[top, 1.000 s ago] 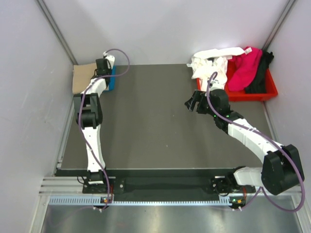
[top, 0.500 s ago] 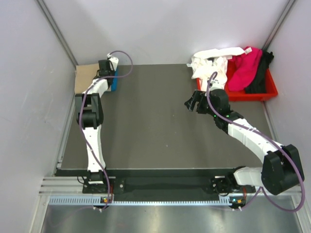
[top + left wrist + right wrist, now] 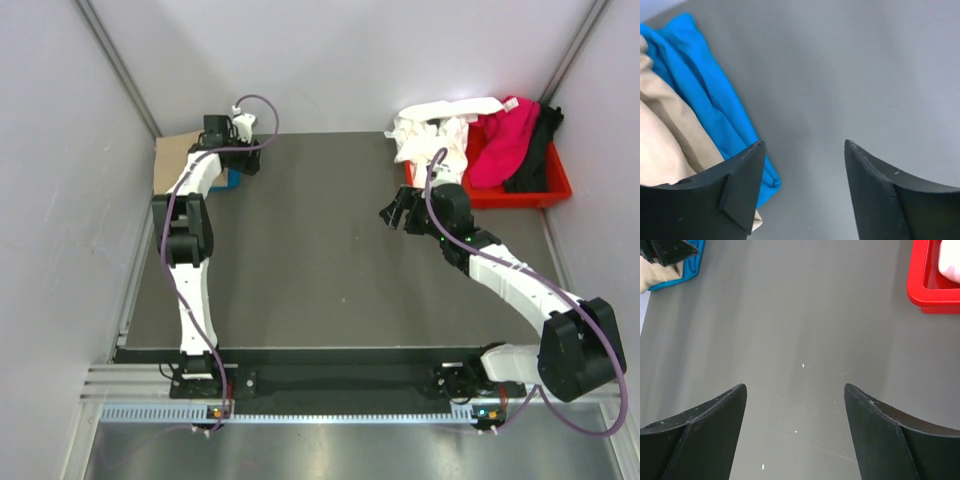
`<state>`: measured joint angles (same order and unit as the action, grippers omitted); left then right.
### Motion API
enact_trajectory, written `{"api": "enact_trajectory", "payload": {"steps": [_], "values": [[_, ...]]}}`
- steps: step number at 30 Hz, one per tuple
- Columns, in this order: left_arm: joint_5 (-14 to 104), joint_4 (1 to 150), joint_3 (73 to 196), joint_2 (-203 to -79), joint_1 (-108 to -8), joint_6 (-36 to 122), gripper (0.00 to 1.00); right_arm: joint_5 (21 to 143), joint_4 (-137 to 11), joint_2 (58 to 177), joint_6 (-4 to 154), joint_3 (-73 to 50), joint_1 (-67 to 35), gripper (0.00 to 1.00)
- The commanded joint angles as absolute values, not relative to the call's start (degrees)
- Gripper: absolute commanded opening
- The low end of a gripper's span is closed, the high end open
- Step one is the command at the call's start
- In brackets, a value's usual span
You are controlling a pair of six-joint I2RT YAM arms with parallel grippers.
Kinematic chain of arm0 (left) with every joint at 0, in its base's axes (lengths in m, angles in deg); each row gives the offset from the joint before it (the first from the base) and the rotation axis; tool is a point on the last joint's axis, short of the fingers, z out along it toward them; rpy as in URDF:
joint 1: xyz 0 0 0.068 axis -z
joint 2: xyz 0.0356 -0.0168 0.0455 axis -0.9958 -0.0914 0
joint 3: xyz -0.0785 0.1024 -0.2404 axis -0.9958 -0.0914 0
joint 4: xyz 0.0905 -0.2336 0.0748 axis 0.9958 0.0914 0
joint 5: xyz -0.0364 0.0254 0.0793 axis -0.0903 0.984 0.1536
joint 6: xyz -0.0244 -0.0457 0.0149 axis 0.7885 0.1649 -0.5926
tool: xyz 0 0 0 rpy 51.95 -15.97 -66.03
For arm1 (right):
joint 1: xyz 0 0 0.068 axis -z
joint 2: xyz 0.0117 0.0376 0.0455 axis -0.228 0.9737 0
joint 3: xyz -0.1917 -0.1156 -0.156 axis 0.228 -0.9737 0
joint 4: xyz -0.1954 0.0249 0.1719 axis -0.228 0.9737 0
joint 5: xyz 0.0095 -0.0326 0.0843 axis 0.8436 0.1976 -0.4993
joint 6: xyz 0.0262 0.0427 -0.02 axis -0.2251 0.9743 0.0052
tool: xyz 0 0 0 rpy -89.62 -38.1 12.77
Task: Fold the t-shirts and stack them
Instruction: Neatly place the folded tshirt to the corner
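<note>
Tan shirt [image 3: 660, 145] lies on the blue shirt [image 3: 705, 90] at the far left corner of the table [image 3: 320, 280], and we see the white shirt [image 3: 435, 130], pink shirt [image 3: 500, 145] and black shirt [image 3: 535, 150] heaped in the tray [image 3: 520, 195] at the far right. Our left gripper [image 3: 802, 150] has slid right, off the tan shirt, and now hangs just beside the blue one, fingers spread wide and holding nothing. Our right gripper [image 3: 795, 387] has not moved; it hangs over the middle of the table, spread wide and empty too.
</note>
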<state>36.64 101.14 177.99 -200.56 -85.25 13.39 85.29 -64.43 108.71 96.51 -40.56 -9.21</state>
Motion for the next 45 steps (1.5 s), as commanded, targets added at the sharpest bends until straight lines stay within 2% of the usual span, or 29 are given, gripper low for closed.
{"api": "enact_trajectory", "payload": {"steps": [1, 4, 7, 11, 14, 25, 29, 30, 31, 34, 36, 41, 45], "values": [[31.6, 103.0, 181.4, -196.1, -86.4, 16.1, 0.68, 85.5, -66.9, 107.9, 95.3, -40.4, -9.4, 0.79], [36.0, 101.8, 181.0, -194.8, -87.9, 17.6, 0.64, 85.7, -66.7, 107.6, 95.1, -40.8, -9.2, 0.79], [45.4, 100.2, 178.5, -193.0, -88.8, 15.5, 0.6, 85.6, -66.6, 107.5, 95.0, -41.2, -9.1, 0.79], [65.2, 90.1, 174.5, -193.0, -89.5, 9.5, 0.55, 85.4, -67.1, 107.4, 94.8, -41.7, -9.0, 0.79], [67.3, 87.5, 174.3, -195.1, -89.9, 7.6, 0.55, 85.1, -67.3, 107.5, 94.7, -41.7, -9.0, 0.79], [56.9, 86.6, 165.9, -196.4, -89.3, 7.7, 0.61, 84.4, -67.3, 108.6, 94.2, -41.0, -8.6, 0.79], [56.4, 87.9, 165.5, -195.3, -89.3, 8.1, 0.62, 83.8, -67.7, 108.5, 94.5, -40.9, -8.6, 0.79], [56.3, 88.5, 165.7, -194.8, -89.3, 8.2, 0.63, 83.7, -67.6, 108.3, 94.4, -40.8, -8.6, 0.79], [54.8, 89.3, 165.7, -194.2, -89.2, 8.3, 0.7, 83.6, -67.6, 108.0, 94.5, -40.8, -8.5, 0.79], [50.4, 93.7, 164.8, -189.6, -88.8, 8.6, 0.81, 83.7, -67.4, 107.5, 94.1, -41.1, -8.5, 0.8], [46.4, 96.8, 161.8, -184.1, -88.4, 9.3, 0.99, 83.9, -67.1, 107.2, 93.8, -41.3, -8.4, 0.81], [39.7, 103.6, 150.3, -167.5, -87.9, 8.9, 0.99, 84.3, -65.8, 104.5, 93.0, -43.1, -8.4, 0.86], [40.8, 108.3, 134.1, -155.3, -87.9, 7.2, 0.99, 85.9, -63.3, 101.5, 91.6, -45.7, -8.0, 0.88]]}}
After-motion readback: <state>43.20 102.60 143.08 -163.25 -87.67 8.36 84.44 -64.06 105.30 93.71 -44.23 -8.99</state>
